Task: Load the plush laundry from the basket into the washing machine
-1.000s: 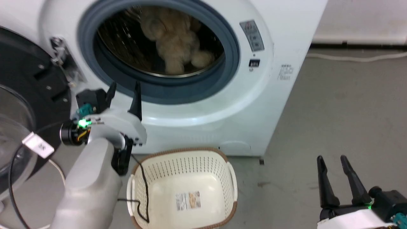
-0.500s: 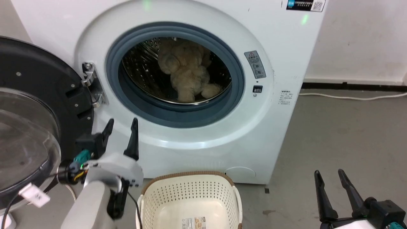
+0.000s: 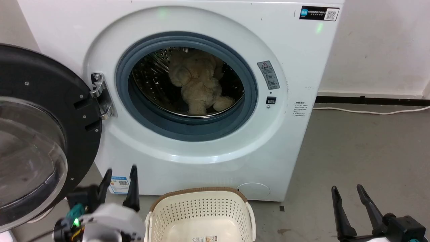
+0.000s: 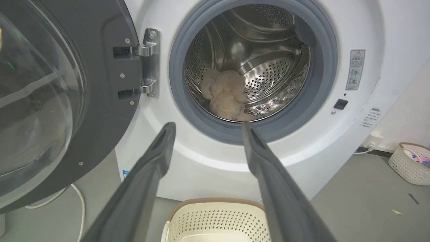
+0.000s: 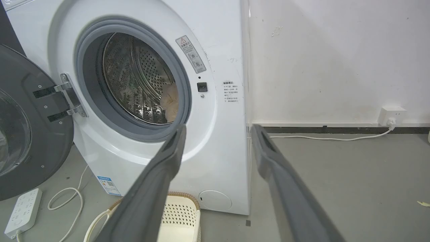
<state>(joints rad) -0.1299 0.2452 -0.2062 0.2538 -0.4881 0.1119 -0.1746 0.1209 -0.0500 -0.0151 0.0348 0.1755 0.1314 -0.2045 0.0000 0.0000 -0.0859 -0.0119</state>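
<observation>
The plush (image 3: 198,84) lies inside the washer (image 3: 295,50), slumped on the bottom of the drum (image 4: 268,70) and wholly behind the grey ring (image 3: 248,111) of the port, with no limb hanging over the lip. The basket (image 3: 201,208) stands on the floor (image 3: 352,144) just in front of the washer, and what shows of it is bare (its near end is cut off by the bottom edge of the head view). I judge the loading done. Nothing seems left but to back away, since the task does not ask for the door to be shut.

The left pincer (image 3: 121,169) hangs low at the near left, fingers spread wide and holding nothing. The right pincer (image 3: 346,187) is at the near right, also spread and empty, well apart from the washer.

The door (image 3: 43,101) is swung fully out to the left, and its black rim comes close to the left pincer. That is the tightest spot, so a leftward move of that arm would risk a knock. The basket rim sits between the two pincers. On the left, under the door, a power strip (image 5: 22,211) and its loose cord lie on the floor. To the right the floor is open as far as the wall (image 3: 379,43), with a cable (image 3: 369,111) running along its foot.
</observation>
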